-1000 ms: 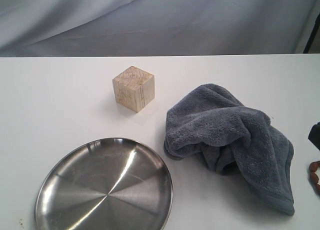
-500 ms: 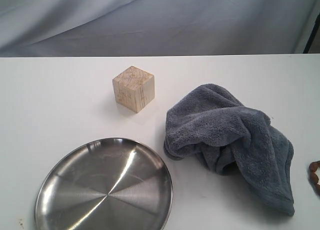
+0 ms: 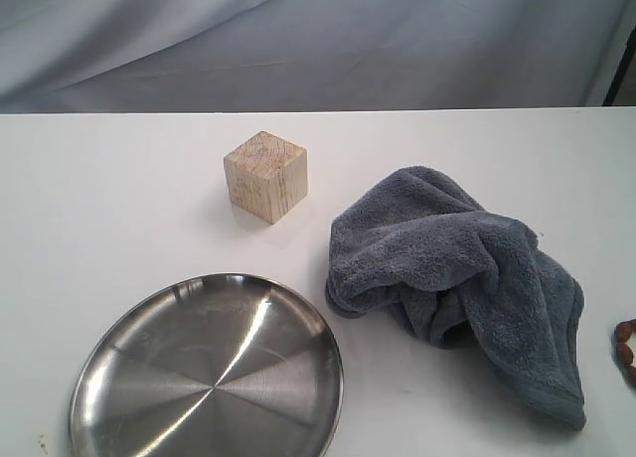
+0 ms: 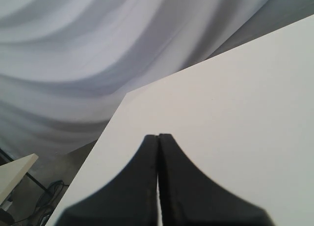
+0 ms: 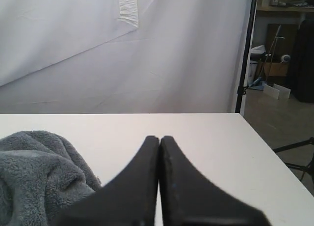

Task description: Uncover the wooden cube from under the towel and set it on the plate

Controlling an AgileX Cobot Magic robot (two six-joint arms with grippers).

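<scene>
The wooden cube (image 3: 265, 176) stands uncovered on the white table, beyond the plate and left of the towel. The crumpled grey-blue towel (image 3: 462, 278) lies to the right, apart from the cube. Part of the towel (image 5: 34, 174) shows beside my right gripper in the right wrist view. The shiny steel plate (image 3: 119, 378) sits empty at the front left. My left gripper (image 4: 158, 136) is shut with nothing in it, over bare table near its edge. My right gripper (image 5: 160, 137) is shut and holds nothing. Neither gripper shows in the exterior view.
A small brown beaded object (image 3: 626, 348) peeks in at the right edge of the exterior view. A grey cloth backdrop (image 3: 318, 40) hangs behind the table. A black stand (image 5: 245, 54) and clutter lie past the table's right end.
A dark part of the right arm at the exterior view's right edge has withdrawn out of view. Cube, towel and plate have not moved.
</scene>
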